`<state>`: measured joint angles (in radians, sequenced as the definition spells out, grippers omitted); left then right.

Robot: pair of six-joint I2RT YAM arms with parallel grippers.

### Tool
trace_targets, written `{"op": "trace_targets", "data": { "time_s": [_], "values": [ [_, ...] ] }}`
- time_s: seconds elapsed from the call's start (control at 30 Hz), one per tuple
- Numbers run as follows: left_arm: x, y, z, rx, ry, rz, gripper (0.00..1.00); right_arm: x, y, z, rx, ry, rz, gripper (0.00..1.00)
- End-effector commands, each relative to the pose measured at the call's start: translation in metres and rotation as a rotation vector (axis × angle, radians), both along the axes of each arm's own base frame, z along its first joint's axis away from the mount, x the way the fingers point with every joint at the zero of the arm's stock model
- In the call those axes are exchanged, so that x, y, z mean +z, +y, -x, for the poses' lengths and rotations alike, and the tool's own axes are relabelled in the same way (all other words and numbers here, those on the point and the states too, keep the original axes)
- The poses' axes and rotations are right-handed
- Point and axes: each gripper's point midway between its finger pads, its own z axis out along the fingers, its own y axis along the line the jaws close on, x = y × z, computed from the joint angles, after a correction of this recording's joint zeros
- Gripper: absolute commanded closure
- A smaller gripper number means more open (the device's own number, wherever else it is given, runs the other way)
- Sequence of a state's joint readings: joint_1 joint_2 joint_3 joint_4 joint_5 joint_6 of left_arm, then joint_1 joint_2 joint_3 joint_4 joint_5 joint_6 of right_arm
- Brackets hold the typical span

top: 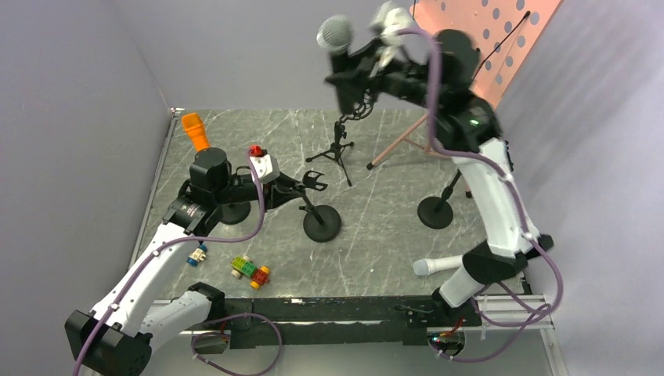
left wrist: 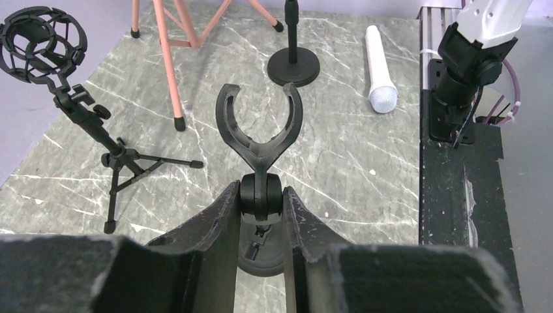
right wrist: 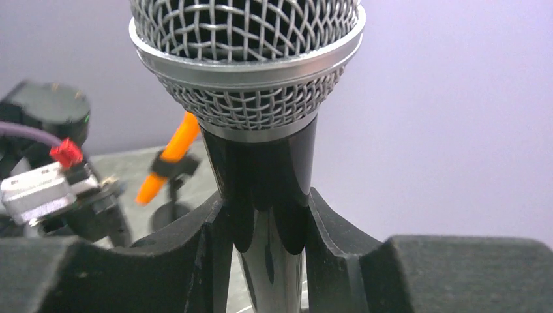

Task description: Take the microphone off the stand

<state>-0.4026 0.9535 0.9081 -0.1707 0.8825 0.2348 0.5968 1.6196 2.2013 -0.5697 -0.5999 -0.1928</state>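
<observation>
Left end effector [left wrist: 261,195]: clamped narrow on stand [top: 322,223] neck, empty clip [left wrist: 259,124] just ahead. Right end effector [right wrist: 264,215]: closed on microphone [right wrist: 251,65] handle, long axis upright, mesh head above grip, well apart from stand, high over desk [top: 376,235].

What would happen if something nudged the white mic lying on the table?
The white mic would probably roll: its body is round and lies flat on the smooth table. It would likely curve, since its head is wider than the handle. It looks rigid.
</observation>
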Motion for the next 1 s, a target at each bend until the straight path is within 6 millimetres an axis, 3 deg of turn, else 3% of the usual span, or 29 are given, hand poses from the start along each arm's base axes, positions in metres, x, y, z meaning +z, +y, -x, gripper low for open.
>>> {"op": "trace_targets", "data": {
  "time_s": [0.0, 0.07, 0.13, 0.23, 0.33, 0.43, 0.53, 0.67, 0.97],
  "values": [
    [0.022, -0.004, 0.005, -0.048, -0.082, 0.034, 1.0, 0.077, -0.051, 0.029, -0.123, -0.212, -0.124, 1.0],
    [0.026, -0.004, 0.001, -0.033, -0.094, 0.039, 1.0, 0.039, -0.055, 0.031, -0.124, -0.161, -0.039, 1.0],
    [0.028, -0.004, -0.003, -0.019, -0.102, 0.039, 1.0, 0.005, -0.066, 0.051, -0.097, -0.148, 0.056, 1.0],
    [0.028, -0.004, -0.01, 0.012, -0.099, 0.047, 1.0, -0.076, -0.084, 0.077, -0.057, -0.082, 0.236, 1.0],
    [0.03, -0.003, -0.015, 0.044, -0.083, 0.061, 0.99, -0.156, -0.114, 0.098, -0.074, -0.028, 0.408, 1.0],
    [0.035, -0.003, -0.018, 0.063, -0.059, 0.077, 0.95, -0.218, -0.148, 0.114, -0.1, -0.014, 0.583, 1.0],
    [0.038, -0.004, -0.021, 0.077, -0.043, 0.086, 0.9, -0.258, -0.177, 0.125, -0.122, -0.042, 0.724, 1.0],
    [0.043, -0.007, -0.023, 0.069, -0.045, 0.109, 0.87, -0.307, -0.215, 0.121, -0.196, -0.024, 0.94, 1.0],
    [0.048, -0.007, -0.022, 0.064, -0.083, 0.12, 0.87, -0.413, -0.271, 0.107, -0.255, 0.089, 1.255, 1.0]
  ]
}}
